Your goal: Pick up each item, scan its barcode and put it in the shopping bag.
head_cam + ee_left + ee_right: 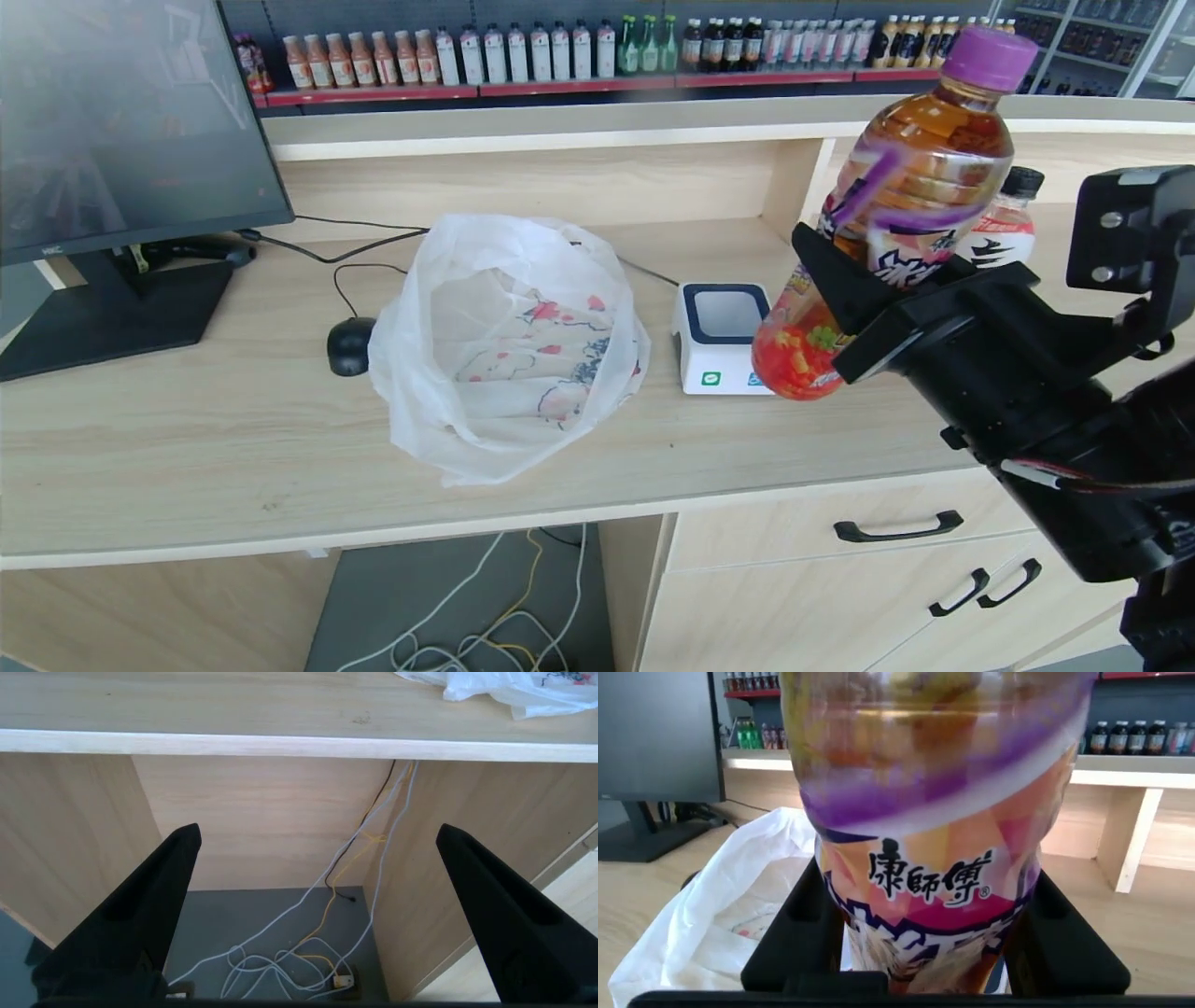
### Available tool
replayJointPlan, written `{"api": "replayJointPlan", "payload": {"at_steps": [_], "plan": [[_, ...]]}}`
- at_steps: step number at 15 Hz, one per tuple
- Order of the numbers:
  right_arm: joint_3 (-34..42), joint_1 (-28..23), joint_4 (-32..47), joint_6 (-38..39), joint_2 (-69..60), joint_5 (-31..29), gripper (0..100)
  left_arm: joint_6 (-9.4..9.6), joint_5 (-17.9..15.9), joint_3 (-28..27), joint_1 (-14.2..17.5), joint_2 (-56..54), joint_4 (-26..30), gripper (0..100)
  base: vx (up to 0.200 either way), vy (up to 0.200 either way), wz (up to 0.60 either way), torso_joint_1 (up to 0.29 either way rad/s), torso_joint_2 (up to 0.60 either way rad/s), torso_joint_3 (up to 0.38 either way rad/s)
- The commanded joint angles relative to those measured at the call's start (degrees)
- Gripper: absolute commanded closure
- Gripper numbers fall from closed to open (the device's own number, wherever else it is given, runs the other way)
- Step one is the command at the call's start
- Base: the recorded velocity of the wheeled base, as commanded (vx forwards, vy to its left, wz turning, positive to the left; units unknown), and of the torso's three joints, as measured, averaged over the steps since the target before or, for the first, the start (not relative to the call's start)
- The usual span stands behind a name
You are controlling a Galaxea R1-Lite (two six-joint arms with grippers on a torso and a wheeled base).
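My right gripper [864,280] is clamped on the bottle [910,177], with its black fingers on both sides of the label, at about the middle of the body. The bottle hangs in the air over the right part of the worktop [187,439] and is tilted, with the purple cap up and to the right and the bottom lower. It holds an amber drink and the cap is on. In the head view its bottom overlaps the right edge of the scanner [724,350], which lies flat on the worktop with its window facing up.

The shopping bag [509,345] is white thin plastic. It stands in the middle of the worktop, just beside the scanner on its left, with the mouth open toward me. Inside I see red and blue marks, but I cannot tell if they are print on the bag or an item lying in it.

A second bottle [1008,224] with a black cap stands behind the held one, near the right back corner of the worktop, partly hidden.

A black mouse [351,345] lies just left of the bag, and the monitor [121,121] stands at the left back corner. A shelf with many bottles [579,47] runs along the wall behind.

My left gripper [318,831] is below the front edge of the worktop, with its fingers wide apart and nothing between them. It faces the open space under the worktop, where loose cables [308,952] lie.
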Motion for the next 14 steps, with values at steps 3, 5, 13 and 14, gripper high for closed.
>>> {"api": "replayJointPlan", "payload": {"at_steps": [3,5,13,14], "plan": [[-7.29,-0.05,3.32,1.65,4.92,-0.21,100,-0.01,0.00,0.00,0.02,0.06,-0.01,0,0.000,0.000,0.00,0.000,0.00,0.000],[-13.88,0.04,9.13,6.05,6.94,-0.30,100,-0.01,0.00,0.00,0.02,0.06,-0.10,0,0.000,0.000,0.00,0.000,0.00,0.000],[-30.14,0.04,16.95,18.00,14.59,-0.03,100,-0.01,0.00,0.00,0.02,0.06,-0.01,0,0.000,0.000,0.00,0.000,0.00,0.000],[-31.28,0.04,17.74,19.76,14.94,0.05,100,-0.01,0.00,0.00,0.02,0.06,-0.01,0,0.000,0.000,0.00,0.000,0.00,0.000]]}}
